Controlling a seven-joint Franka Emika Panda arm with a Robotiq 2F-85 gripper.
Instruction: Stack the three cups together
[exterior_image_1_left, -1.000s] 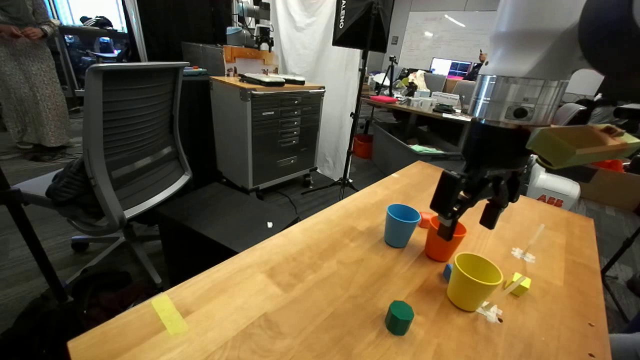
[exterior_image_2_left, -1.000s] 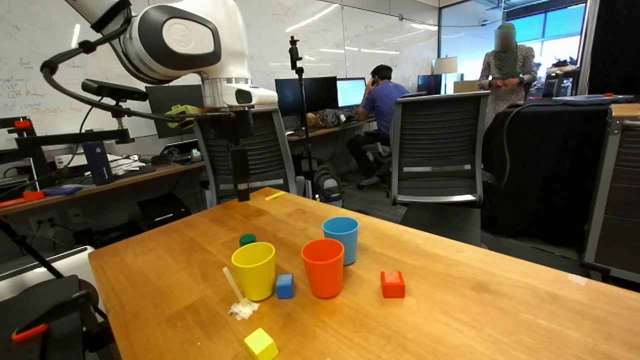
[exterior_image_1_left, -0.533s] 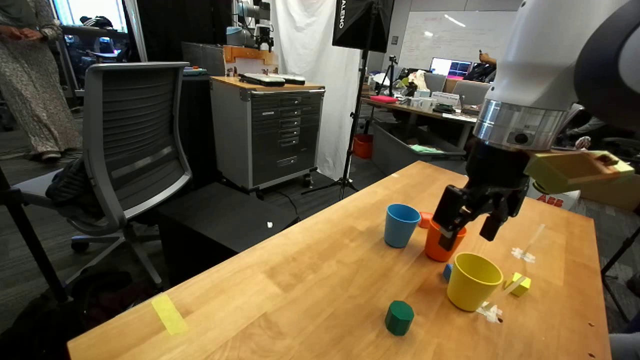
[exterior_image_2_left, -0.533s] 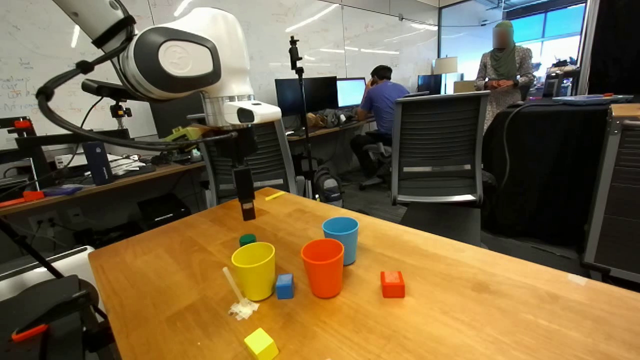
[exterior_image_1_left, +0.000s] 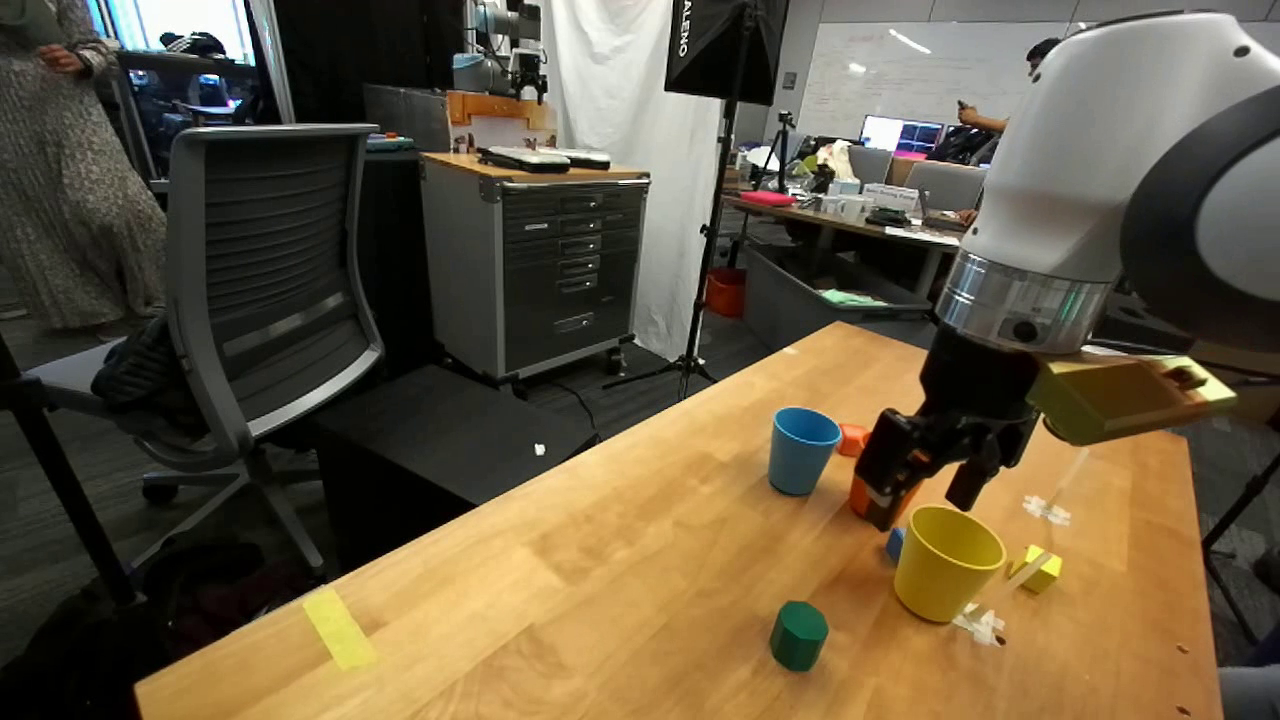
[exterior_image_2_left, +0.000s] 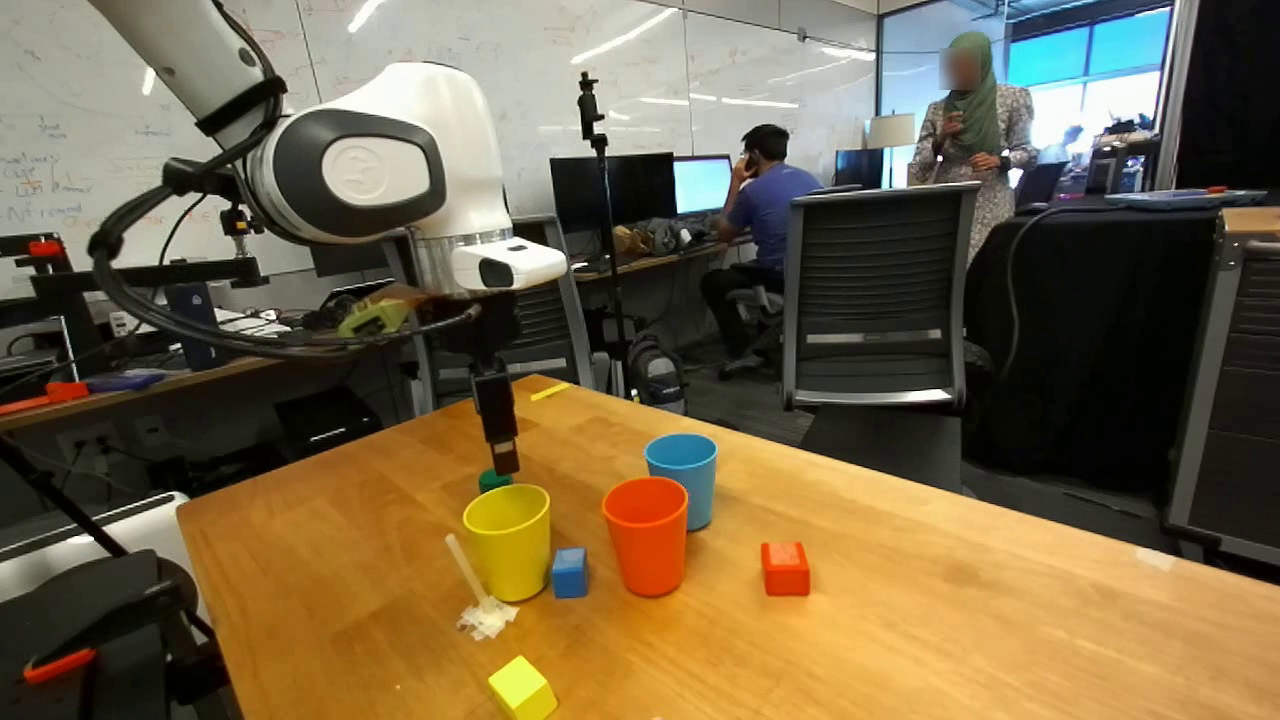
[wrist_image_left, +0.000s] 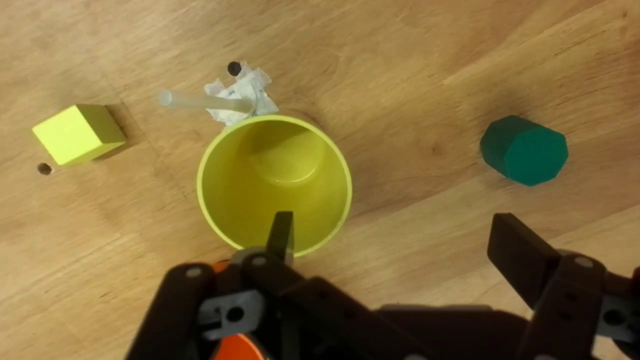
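Letters (exterior_image_1_left: 684, 30) reading "ALENO" run up a black softbox (exterior_image_1_left: 712, 60); handwriting (exterior_image_2_left: 50, 185) on the whiteboard (exterior_image_2_left: 520, 60) is too faint to make out. Above the wooden tabletop (exterior_image_1_left: 560, 560) hangs the Robotiq gripper (wrist_image_left: 392, 217), jaws wide apart, one finger (wrist_image_left: 281, 232) overlapping the yellow cup (wrist_image_left: 274, 185) in the wrist view. That cup, the orange cup (exterior_image_2_left: 648, 545) and the blue cup (exterior_image_2_left: 700, 488) stand upright and separate, with a blue cube (exterior_image_2_left: 570, 572) between the yellow and orange ones.
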